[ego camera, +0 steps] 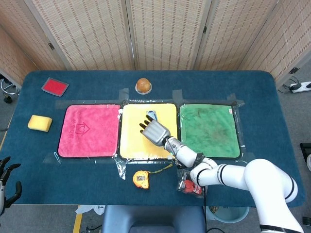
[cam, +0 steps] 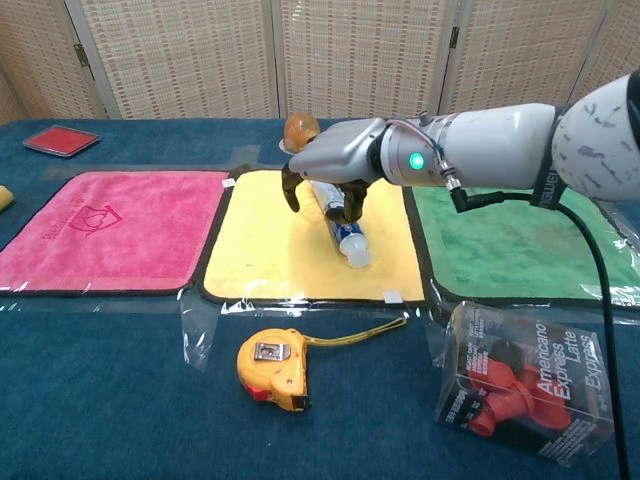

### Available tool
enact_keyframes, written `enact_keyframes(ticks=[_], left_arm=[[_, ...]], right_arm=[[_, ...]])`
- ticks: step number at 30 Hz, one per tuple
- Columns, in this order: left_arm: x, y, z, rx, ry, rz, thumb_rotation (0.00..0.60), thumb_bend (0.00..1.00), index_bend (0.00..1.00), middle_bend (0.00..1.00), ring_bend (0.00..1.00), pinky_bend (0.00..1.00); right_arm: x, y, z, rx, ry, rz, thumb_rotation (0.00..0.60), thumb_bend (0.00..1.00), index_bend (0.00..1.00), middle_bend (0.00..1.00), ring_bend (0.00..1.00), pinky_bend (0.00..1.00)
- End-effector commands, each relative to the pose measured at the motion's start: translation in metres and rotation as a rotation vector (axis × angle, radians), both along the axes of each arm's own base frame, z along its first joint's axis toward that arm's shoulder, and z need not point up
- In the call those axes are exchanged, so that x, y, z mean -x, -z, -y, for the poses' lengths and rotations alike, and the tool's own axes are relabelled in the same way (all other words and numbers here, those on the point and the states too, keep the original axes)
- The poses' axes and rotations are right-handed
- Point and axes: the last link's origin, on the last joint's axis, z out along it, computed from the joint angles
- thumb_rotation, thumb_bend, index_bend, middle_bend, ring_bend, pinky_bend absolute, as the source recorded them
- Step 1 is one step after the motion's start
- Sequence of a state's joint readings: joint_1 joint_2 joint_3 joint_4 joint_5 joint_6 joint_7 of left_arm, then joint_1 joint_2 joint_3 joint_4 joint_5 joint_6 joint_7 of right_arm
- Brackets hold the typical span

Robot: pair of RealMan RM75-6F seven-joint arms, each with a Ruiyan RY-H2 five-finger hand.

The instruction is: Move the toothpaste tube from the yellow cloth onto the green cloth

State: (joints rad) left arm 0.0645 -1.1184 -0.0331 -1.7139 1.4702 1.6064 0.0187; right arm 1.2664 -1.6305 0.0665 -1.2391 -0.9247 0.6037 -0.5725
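The toothpaste tube [cam: 348, 238] lies flat on the yellow cloth [cam: 270, 250], cap toward me; in the head view only its far end [ego camera: 151, 114] shows past the hand. My right hand [cam: 330, 160] [ego camera: 155, 132] hangs over the tube's far half with its fingers spread and pointing down. The thumb is on or at the tube, and the fingers hang to its left. The tube is not lifted. The green cloth [cam: 510, 235] [ego camera: 209, 128] lies bare to the right. My left hand [ego camera: 7, 182] shows at the bottom left corner, fingers apart, holding nothing.
A yellow tape measure [cam: 270, 370] and a clear box of red parts [cam: 525, 395] lie near the front edge. A pink cloth [ego camera: 90, 130] is left of the yellow one. An orange dome [ego camera: 142, 85], a red pad [ego camera: 55, 86] and a yellow sponge [ego camera: 40, 123] sit further off.
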Motion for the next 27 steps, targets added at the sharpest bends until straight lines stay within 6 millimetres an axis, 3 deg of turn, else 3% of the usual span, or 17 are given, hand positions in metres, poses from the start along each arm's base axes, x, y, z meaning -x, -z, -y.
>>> enact_keyframes(ticks=[1, 27], left_arm=[[0.001, 0.001, 0.001, 0.004, -0.004, 0.0, 0.6, 0.59, 0.27, 0.12, 0.08, 0.0], [0.005, -0.002, 0.005, 0.0, -0.021, 0.003, 0.6, 0.59, 0.27, 0.12, 0.08, 0.0]], right_arm=[[-0.002, 0.007, 0.0, -0.004, -0.01, -0.023, 0.6, 0.55, 0.26, 0.13, 0.13, 0.0], [0.023, 0.015, 0.016, -0.006, 0.076, -0.129, 0.6, 0.55, 0.26, 0.19, 0.16, 0.0]])
